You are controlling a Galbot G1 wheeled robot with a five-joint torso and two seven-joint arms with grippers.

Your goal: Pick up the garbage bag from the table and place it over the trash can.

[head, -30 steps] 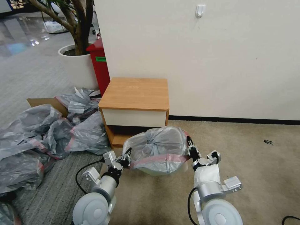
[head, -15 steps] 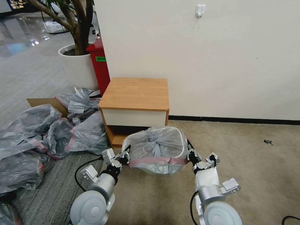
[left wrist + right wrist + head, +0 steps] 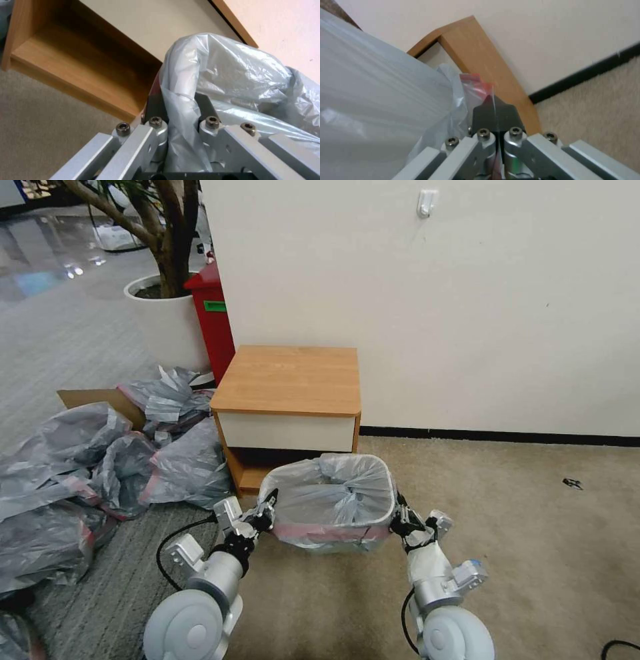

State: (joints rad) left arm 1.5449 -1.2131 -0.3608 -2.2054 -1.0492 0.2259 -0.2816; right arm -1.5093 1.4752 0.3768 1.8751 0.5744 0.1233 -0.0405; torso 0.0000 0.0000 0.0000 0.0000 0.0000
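The grey translucent garbage bag (image 3: 327, 493) is stretched over the beige trash can (image 3: 389, 492), whose rolled rim shows through the plastic. The bag's pink-red band (image 3: 333, 531) runs around the outside below the rim. My left gripper (image 3: 267, 511) holds the bag's left side, and in the left wrist view a thick fold of the bag (image 3: 181, 117) fills the gap between its fingers (image 3: 155, 107). On the right side my right gripper (image 3: 398, 520) is shut on the bag's thin edge (image 3: 476, 87). The trash can stands on the carpet in front of the table (image 3: 290, 379).
A heap of grey plastic bags (image 3: 100, 467) and a cardboard flap lie on the floor to the left. A red cabinet (image 3: 213, 320) and a white plant pot (image 3: 163, 320) stand behind the heap. The wall is close behind the table. Open carpet lies to the right.
My right gripper has moved down, pulling the bag's rim down around the trash can. The bag's bulging top has sunk inside, and the pink band now sits lower.
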